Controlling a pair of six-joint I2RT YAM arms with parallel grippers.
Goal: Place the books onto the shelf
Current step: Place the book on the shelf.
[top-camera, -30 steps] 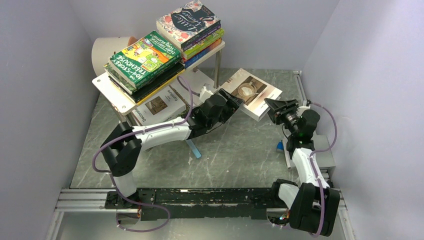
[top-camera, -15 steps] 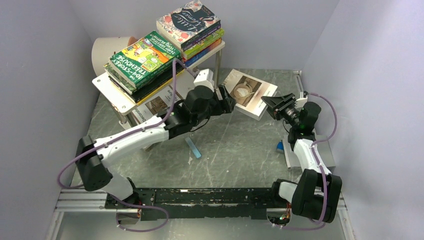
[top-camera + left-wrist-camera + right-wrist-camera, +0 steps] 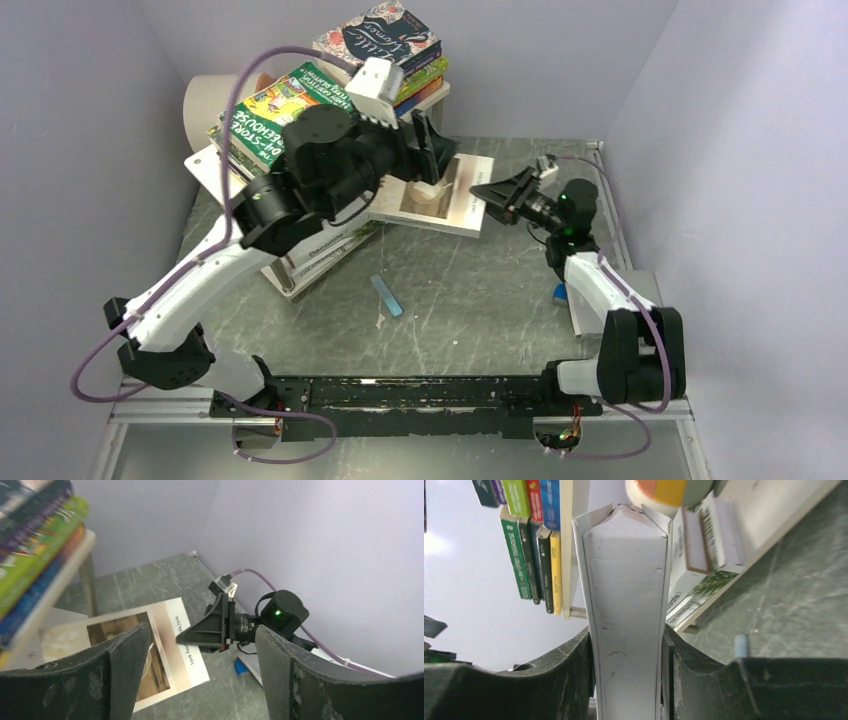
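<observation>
Right jaws clamp the white book (image 3: 460, 195) by its edge over open desk (image 3: 480, 290) beside the shelf (image 3: 567, 540), left jaws gaping wide overhead.

This looks like a robotics lab test cell. Plain pale lilac panel walls (image 3: 80, 150) box in a grey marbled bench (image 3: 480, 290) on three sides. Along its near edge runs a silver slotted aluminium rail (image 3: 150, 400) carrying a black mounting plate (image 3: 420, 395). Two white-and-black robot arms (image 3: 200, 278) are bolted to the plate and trail thin purple cables (image 3: 72, 378).
</observation>
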